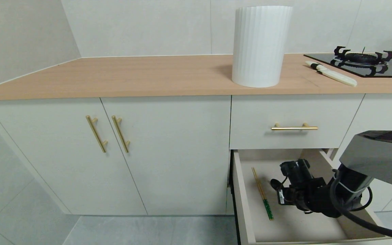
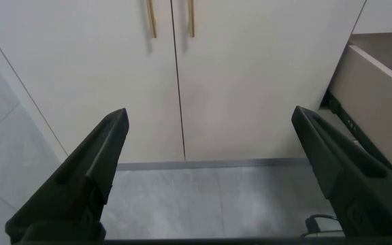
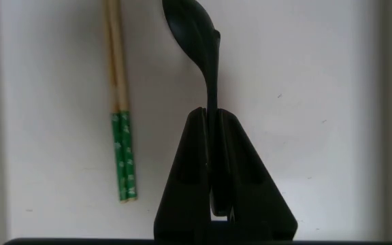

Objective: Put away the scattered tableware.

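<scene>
Black spoon point(image 3: 197, 30) held in the right gripper point(image 3: 211, 119) inside the open drawer point(image 1: 242, 200).

The right gripper's jaws are closed tight on the spoon's handle, with the bowl sticking out ahead of the fingertips, low over the drawer floor; whether it touches I cannot tell; a pair of wooden chopsticks point(image 1: 262, 196) with green ends lies flat on the drawer floor just beside the spoon, nearer the drawer's left wall and apart from it; the left gripper point(image 2: 209, 126) hangs with its jaws spread wide and nothing between them, facing the double cabinet doors point(image 2: 257, 75) low above the tiled floor; up on the wooden countertop point(image 1: 131, 75) stands a white ribbed canister point(image 1: 260, 46); a pale knife point(image 1: 332, 73) lies flat near the gas hob point(image 1: 362, 61).
</scene>
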`<state>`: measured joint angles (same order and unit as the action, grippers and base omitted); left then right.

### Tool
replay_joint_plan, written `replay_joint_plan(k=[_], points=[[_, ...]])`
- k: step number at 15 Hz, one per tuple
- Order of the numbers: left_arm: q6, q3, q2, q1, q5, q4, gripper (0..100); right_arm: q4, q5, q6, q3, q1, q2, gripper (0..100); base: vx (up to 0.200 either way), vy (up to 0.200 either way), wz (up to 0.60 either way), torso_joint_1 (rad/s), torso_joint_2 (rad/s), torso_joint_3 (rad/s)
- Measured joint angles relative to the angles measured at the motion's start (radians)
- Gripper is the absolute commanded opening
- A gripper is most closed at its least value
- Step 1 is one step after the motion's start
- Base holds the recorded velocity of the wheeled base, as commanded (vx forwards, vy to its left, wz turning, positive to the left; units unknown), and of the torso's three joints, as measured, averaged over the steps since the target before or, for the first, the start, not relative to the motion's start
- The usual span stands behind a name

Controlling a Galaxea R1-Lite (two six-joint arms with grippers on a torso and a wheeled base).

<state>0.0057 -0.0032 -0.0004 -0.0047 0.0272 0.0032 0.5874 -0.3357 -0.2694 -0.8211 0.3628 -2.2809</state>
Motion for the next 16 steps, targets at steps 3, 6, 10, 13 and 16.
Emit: replay_joint_plan(k=[3,6,10,13,16], points=[[0.0,0.0,0.0,0.0,0.0,0.0,100,0.0,-0.005,0.0,-0.003,-0.003,-0.021,0,0.0,0.0,0.0,0.0,0.0,0.0],[0.0,0.0,0.0,0.0,0.0,0.0,100,0.0,-0.006,0.001,-0.005,-0.003,-0.031,0,0.0,0.0,0.0,0.0,0.0,0.0],[0.0,0.0,0.0,0.0,0.0,0.0,100,0.0,-0.006,0.001,-0.006,-0.003,-0.036,0,0.0,0.0,0.0,0.0,0.0,0.0],[0.0,0.0,0.0,0.0,0.0,0.0,100,0.0,-0.006,0.001,-0.005,-0.003,-0.037,100,0.0,0.0,0.0,0.0,0.0,0.0],[0.0,0.0,0.0,0.0,0.0,0.0,100,0.0,-0.006,0.001,-0.004,-0.003,-0.037,100,0.0,0.0,0.0,0.0,0.0,0.0]])
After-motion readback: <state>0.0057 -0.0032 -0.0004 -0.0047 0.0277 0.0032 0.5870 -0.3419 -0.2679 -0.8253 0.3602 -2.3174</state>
